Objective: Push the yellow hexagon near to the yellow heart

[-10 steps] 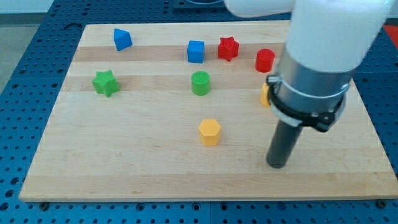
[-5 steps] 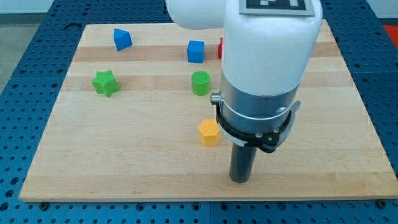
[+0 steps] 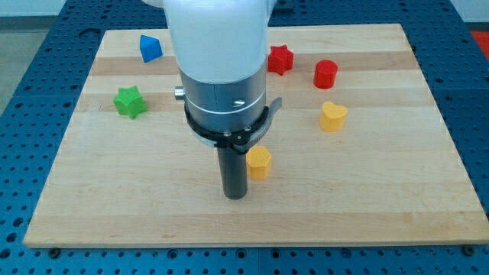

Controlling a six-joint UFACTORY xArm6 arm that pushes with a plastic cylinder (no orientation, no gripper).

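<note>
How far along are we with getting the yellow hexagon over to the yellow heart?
Done: my tip has swung round from the view's right to the hexagon's lower left. In hand: it sits close beside the yellow hexagon, placed to push it rightward; contact is unclear. Left: the whole push. The yellow heart lies well apart, toward the view's upper right.

Arm (image 3: 221, 69) cut off at top.

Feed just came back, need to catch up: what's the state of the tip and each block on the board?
My tip: on the board, just left of and below the yellow hexagon.
Yellow hexagon: apart from the yellow heart.
Red star, red cylinder, green star, blue block: standing free.
</note>
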